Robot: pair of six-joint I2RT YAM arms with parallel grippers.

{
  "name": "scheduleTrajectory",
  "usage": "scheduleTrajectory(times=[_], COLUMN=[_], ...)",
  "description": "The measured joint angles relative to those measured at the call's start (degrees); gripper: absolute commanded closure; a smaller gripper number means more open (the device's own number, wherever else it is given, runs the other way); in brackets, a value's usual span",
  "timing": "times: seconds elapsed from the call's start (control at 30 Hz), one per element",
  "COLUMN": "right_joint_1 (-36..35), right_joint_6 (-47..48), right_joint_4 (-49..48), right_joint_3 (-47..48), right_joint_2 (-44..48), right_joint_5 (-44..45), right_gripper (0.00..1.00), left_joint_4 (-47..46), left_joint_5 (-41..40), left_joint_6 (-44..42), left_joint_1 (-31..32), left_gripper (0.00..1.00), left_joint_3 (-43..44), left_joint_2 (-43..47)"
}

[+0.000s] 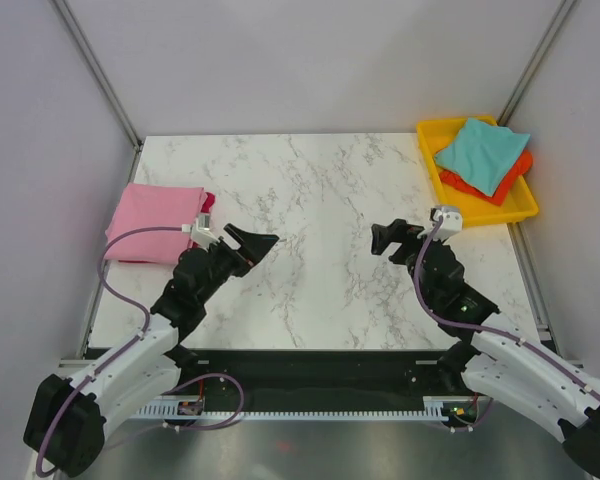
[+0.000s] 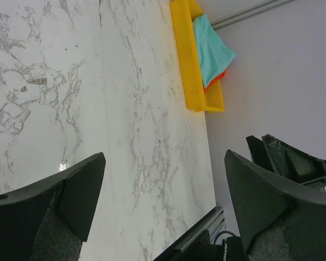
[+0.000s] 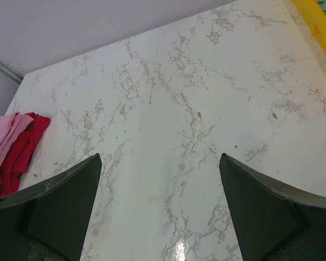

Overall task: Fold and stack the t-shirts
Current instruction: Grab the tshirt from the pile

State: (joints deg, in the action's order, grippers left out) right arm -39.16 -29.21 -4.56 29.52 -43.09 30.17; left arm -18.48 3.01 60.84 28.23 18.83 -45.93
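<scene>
Fingers of both arms are spread wide and hold nothing. The left fingers [image 1: 252,242] hover over the white marble-patterned tabletop [image 1: 320,190], pointing toward its middle, and in the left wrist view the two dark fingers [image 2: 70,190] stand far apart with bare marble between them. The right fingers [image 1: 390,237] mirror this from the other side, and the right wrist view shows their dark pads [image 3: 261,201] equally wide apart above bare tabletop.

A pink cloth t-shirt [image 1: 158,222] lies folded into a flat rectangle at the tabletop's left edge, just beside the left arm's wrist. Under it a crimson cloth t-shirt [image 1: 209,203] shows only as a narrow strip at the right edge of the pink one. At the far right corner, a teal-turquoise cloth t-shirt [image 1: 480,152] lies loosely folded on top of an orange-red cloth t-shirt [image 1: 502,186], both inside a yellow plastic rectangular tray [image 1: 429,152].

Both arms reach forward from their bases at the near edge, elbows bent and wrists angled inward toward each other, well apart.
</scene>
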Motion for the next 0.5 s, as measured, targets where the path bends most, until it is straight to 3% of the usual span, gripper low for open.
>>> scheduleTrajectory(times=[0.33, 0.5], right_joint_1=[0.37, 6.25], right_joint_6=[-1.25, -2.49], right_joint_4=[0.61, 2.05], right_joint_3=[0.00, 2.03], right_joint_2=[1.81, -3.78], right_joint_5=[6.12, 10.67], right_gripper=[0.02, 0.05], left_joint_4=[0.33, 0.28], left_joint_5=[1.20, 2.14], left_joint_6=[0.44, 0.46], left_joint_1=[0.00, 0.00], left_gripper=[0.04, 0.05], left_joint_3=[1.16, 1.16], left_joint_2=[-2.80, -3.13])
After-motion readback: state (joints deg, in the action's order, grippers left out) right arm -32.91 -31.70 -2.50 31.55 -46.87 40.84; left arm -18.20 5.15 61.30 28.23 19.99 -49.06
